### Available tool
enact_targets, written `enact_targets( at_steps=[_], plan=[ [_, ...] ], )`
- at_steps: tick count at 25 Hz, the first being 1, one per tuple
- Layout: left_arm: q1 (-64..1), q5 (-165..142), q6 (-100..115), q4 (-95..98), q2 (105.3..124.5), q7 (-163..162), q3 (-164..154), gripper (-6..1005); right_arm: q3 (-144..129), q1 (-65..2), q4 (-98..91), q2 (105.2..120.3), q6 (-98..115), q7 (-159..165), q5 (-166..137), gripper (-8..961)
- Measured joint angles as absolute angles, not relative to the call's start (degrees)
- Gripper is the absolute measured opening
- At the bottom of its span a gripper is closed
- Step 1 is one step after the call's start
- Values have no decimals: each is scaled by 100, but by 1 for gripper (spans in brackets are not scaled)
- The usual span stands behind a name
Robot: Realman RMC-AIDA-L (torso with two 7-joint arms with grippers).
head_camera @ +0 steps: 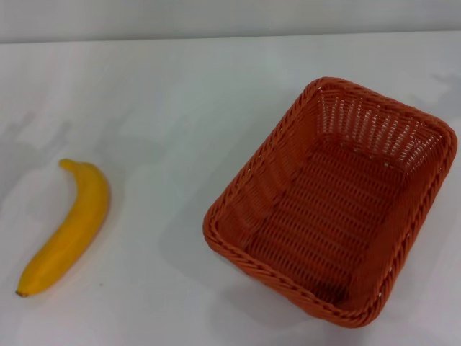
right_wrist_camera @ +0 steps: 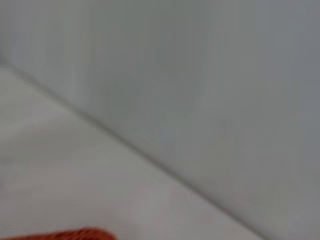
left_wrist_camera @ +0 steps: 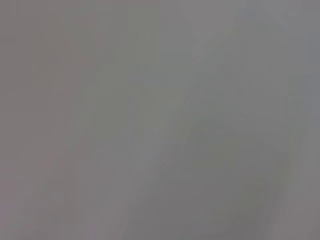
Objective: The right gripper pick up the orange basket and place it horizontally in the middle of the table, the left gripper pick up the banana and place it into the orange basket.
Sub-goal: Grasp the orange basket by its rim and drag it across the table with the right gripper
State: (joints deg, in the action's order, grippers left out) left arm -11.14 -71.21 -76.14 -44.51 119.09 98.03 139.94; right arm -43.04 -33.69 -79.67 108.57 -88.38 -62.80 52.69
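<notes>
The orange basket rests on the white table at the right, turned at an angle, and it holds nothing. A sliver of its rim shows in the right wrist view. The yellow banana lies on the table at the left, well apart from the basket, with its dark tip toward the front edge. Neither gripper appears in any view. Only a blank grey surface fills the left wrist view.
A grey wall runs along the table's far edge. The wall and the table edge also show in the right wrist view. Bare tabletop lies between the banana and the basket.
</notes>
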Motion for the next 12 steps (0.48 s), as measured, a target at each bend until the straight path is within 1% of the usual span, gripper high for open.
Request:
enact_targets(
  at_steps=[1, 4, 5, 6, 10, 12],
  plan=[
    [-1103, -7123, -7614, -4443, 11905, 9829, 13999, 876, -4369, -3554, -7980, 10835, -8981, -6135, 5006, 729],
    [-1085, -7125, -7614, -4437, 11905, 9882, 14000, 876, -4527, -4053, -7960, 10840, -9263, -5806, 4201, 719],
    [-1078, -7126, -7620, -4432, 11910, 9914, 14001, 876, -4727, -4377, -7866, 10860, -9421, -5604, 3685, 717],
    [-1078, -7127, -7625, -4431, 11911, 9918, 14001, 876, -4727, -4377, -7866, 10860, -9421, -5604, 3685, 714],
    [-1084, -7146, -7644, -4428, 11913, 9921, 13991, 876, -5118, -4928, -7464, 10929, -9594, -5374, 2942, 705],
    [-1073, -7153, -7648, -4407, 11912, 9922, 13981, 876, -5183, -5167, -7160, 10955, -9676, -5341, 2696, 727]
  ],
)
